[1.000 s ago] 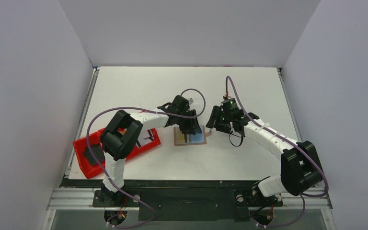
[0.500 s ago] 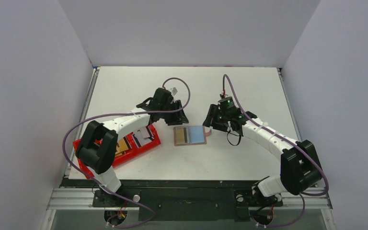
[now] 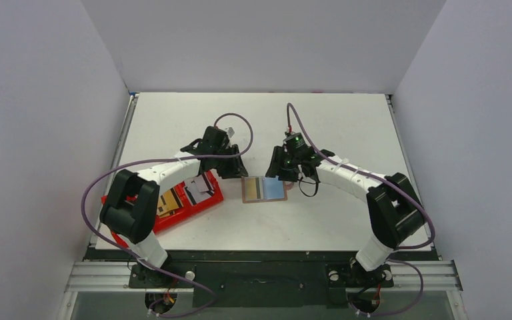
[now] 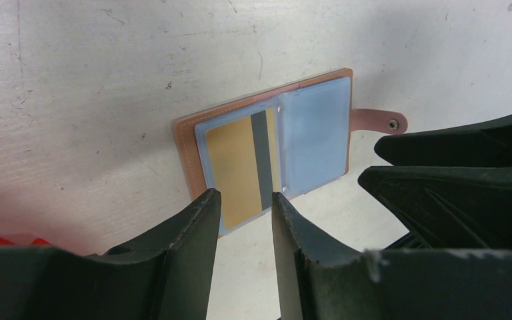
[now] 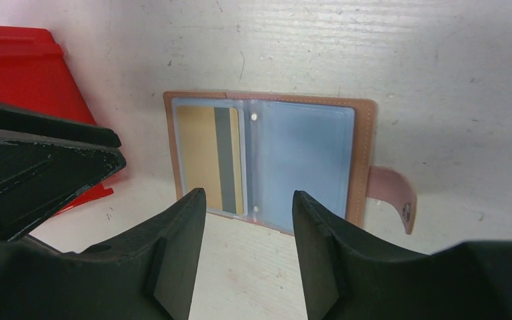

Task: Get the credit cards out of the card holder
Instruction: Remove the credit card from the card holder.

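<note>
The card holder [image 3: 264,189] lies open and flat on the white table, tan leather with pale blue sleeves and its snap tab [image 5: 393,193] to the right. Its left sleeve holds a gold credit card [image 5: 210,157] with a grey stripe; the right sleeve [image 4: 313,137] looks pale blue. My left gripper [image 3: 230,168] hovers off the holder's far-left corner, open, nothing between its fingers [image 4: 243,197]. My right gripper [image 3: 279,172] hangs over the holder's far-right edge, open and empty [image 5: 248,197].
A red tray [image 3: 211,197] sits left of the holder at the table's left edge, with pale cards [image 3: 200,189] and a brownish item [image 3: 168,200] in it. Grey walls close in both sides and the back.
The left arm has swung left, off the holder, which is now uncovered. The right gripper has moved left to the holder's far-right edge. Both jaws have narrowed a little.
</note>
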You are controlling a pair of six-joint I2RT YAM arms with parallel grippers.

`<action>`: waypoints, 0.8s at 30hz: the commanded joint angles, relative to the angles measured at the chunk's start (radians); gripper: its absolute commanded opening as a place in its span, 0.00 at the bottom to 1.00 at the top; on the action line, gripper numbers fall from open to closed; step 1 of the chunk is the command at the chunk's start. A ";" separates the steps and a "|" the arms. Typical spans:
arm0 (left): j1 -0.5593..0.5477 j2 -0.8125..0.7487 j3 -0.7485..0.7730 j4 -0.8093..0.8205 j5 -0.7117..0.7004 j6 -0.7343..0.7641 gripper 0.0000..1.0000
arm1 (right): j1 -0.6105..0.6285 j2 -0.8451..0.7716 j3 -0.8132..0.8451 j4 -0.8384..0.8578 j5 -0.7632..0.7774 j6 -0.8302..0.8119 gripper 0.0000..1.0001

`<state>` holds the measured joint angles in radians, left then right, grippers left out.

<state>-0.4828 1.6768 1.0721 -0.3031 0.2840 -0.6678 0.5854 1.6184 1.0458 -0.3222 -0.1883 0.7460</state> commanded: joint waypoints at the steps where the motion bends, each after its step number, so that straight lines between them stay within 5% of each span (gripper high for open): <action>1: 0.005 0.029 -0.001 0.011 -0.011 0.022 0.29 | 0.014 0.041 0.055 0.056 -0.029 0.011 0.46; 24: -0.004 0.139 0.013 0.042 0.030 0.000 0.14 | 0.015 0.199 0.081 0.103 -0.119 0.019 0.36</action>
<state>-0.4828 1.7981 1.0721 -0.2947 0.2928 -0.6693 0.5964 1.8065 1.0801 -0.2623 -0.2924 0.7567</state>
